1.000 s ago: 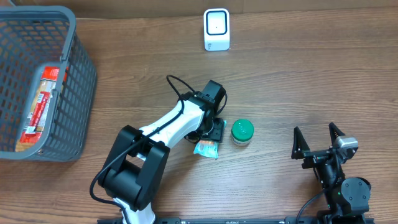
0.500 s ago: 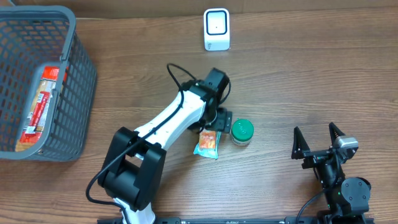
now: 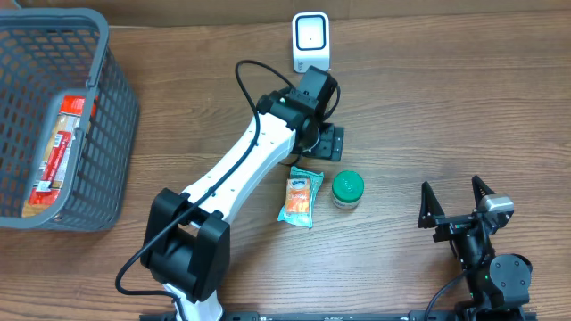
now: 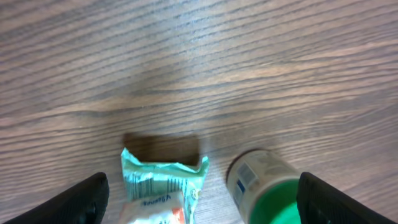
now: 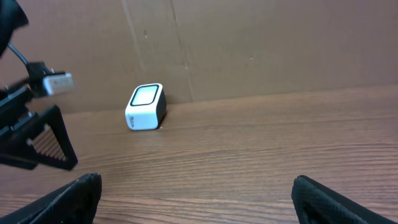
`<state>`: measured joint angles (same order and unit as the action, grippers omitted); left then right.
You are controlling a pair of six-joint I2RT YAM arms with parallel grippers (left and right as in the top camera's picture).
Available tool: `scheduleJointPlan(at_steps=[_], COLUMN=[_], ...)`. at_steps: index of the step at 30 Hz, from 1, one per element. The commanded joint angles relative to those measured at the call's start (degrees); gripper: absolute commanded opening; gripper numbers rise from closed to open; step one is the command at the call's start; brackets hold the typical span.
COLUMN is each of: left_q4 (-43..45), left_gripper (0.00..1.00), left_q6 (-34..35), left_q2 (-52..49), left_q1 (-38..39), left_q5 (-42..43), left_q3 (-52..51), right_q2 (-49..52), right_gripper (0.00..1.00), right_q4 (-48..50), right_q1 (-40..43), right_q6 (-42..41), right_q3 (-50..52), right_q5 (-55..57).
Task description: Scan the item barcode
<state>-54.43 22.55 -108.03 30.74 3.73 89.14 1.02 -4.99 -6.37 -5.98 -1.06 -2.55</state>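
A teal and orange snack packet lies flat on the table, with a green-lidded jar just to its right. My left gripper hovers open above and behind them, holding nothing. The left wrist view looks down on the packet and the jar, both between my spread fingertips. The white scanner stands at the back of the table, beyond the left gripper. My right gripper rests open at the front right, with the scanner far ahead of it.
A grey basket at the far left holds a red packet. The left arm stretches diagonally across the table's middle. A cardboard wall stands behind the scanner.
The left gripper opened and let go of the snack packet, then rose and moved back toward the scanner. The packet now lies uncovered beside the jar. The right arm stayed still.
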Motion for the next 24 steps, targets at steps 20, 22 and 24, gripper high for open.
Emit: scheduleJointPlan(at_steps=[20,22,24], left_q4=[-6.36,-4.61,-2.40], left_gripper=[0.91,0.90,0.90], left_q6=[-3.26,-3.26,-3.26], left_q2=[0.13,0.13,0.13], left_q1=[-3.65,-2.73,-1.68], left_q5=[-0.72,-0.68,-0.46], left_q3=[3.50,1.09,-1.33], right_q2=[0.02,0.02,0.02], right_gripper=[1.00,1.00,1.00], right_q4=[0.33,0.33,0.33], right_q1=[0.39,0.39,0.39], right_q6=[0.13,0.13,0.13], right_q3=[0.61,0.61,0.61], right_q5=[0.35,0.35,0.35])
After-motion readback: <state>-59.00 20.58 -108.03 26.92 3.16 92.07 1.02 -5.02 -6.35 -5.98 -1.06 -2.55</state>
